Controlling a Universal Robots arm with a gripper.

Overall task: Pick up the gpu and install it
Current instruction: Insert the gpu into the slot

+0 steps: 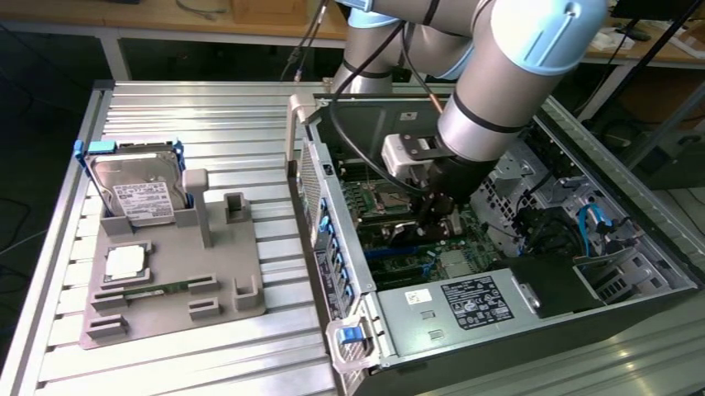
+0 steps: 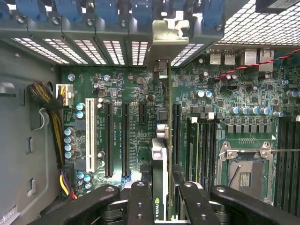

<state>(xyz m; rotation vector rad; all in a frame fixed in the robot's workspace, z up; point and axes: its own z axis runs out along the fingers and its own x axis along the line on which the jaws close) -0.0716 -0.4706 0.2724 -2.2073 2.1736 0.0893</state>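
Wrist view, we see the claw (image 2: 161, 194) pinching the gpu (image 2: 159, 157) edge-on, fingers (image 2: 139, 201) either side, directly over the motherboard (image 2: 117, 89).

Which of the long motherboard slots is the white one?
The white slot at the end of the row, next to the cable bundle; its neighbouring slots are black.

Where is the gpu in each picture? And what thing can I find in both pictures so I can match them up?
Wrist view: the gpu stands edge-on in the middle, gripped by the hand, with its silver bracket toward the case's back wall.
Exterior view: it sits low inside the open computer case, mostly hidden under the hand.
Shared landmark: the silver processor socket.
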